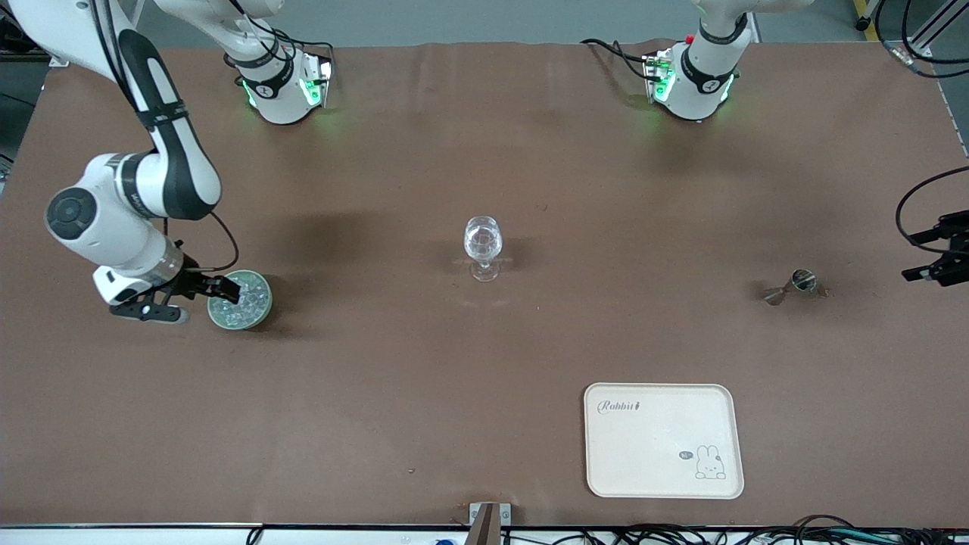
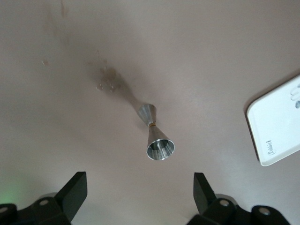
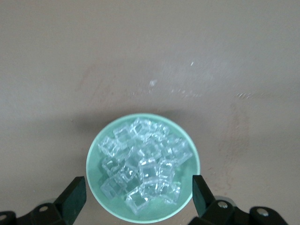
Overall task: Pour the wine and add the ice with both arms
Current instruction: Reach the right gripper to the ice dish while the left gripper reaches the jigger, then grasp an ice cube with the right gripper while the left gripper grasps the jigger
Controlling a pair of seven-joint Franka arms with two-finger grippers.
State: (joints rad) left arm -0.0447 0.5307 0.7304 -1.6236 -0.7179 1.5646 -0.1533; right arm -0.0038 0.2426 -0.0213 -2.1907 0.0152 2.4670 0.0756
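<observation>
Brown paper covers the tabletop (image 1: pixel 424 393), and we see the clear stemmed glass (image 1: pixel 483 246) standing upright near its middle.

Toward the right arm's end sits the pale green dish (image 1: pixel 241 301), heaped with ice (image 3: pixel 140 166) in small clear cubes. Our right claw (image 1: pixel 186 297) hangs over the dish, its fingers (image 3: pixel 72 197) spread wide apart with the dish between them in the right wrist view; we cannot tell whether they touch it. Nothing is gripped.

Toward the left arm's end stands the shiny metal jigger (image 1: pixel 799 283), alone on the bare surface and well apart from the glass. We cannot make out any wine in it. Our left claw (image 1: pixel 939 257) hovers near the jigger at the edge of the front view, fingers (image 2: pixel 75 194) wide apart and empty, with the jigger (image 2: pixel 155 136) showing between them from above.

Nearer the front camera lies a cream tray (image 1: pixel 662 443) with a rabbit drawing.
</observation>
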